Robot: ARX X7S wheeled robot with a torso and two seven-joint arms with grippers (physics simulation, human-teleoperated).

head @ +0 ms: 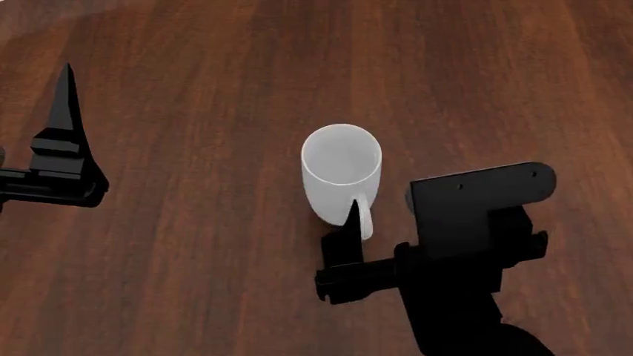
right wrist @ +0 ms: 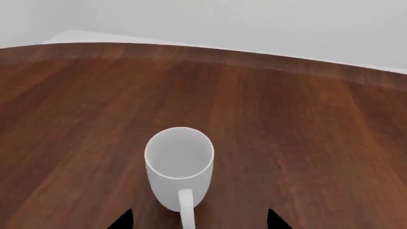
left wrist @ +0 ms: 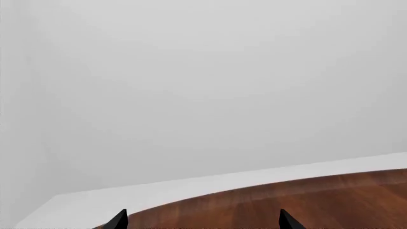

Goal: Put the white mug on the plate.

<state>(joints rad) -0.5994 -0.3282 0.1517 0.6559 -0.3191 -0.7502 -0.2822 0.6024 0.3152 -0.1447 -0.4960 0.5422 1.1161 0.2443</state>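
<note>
The white mug [head: 340, 172] stands upright on the dark wooden table, its loop handle [head: 364, 217] turned toward my right arm. It also shows in the right wrist view [right wrist: 178, 164]. My right gripper [right wrist: 199, 221] is open, its black fingertips on either side of the handle and apart from it. In the head view only one of its fingers [head: 351, 224] shows, right beside the handle. My left gripper [left wrist: 203, 222] is open and empty, far to the left of the mug; one finger [head: 67, 111] shows in the head view. The plate is out of view.
The wooden table [head: 198, 282] fills the head view. Its curved far edge [right wrist: 254, 57] shows beyond the mug in the right wrist view. The left wrist view shows a table edge [left wrist: 254, 188] with white floor and a grey background beyond it.
</note>
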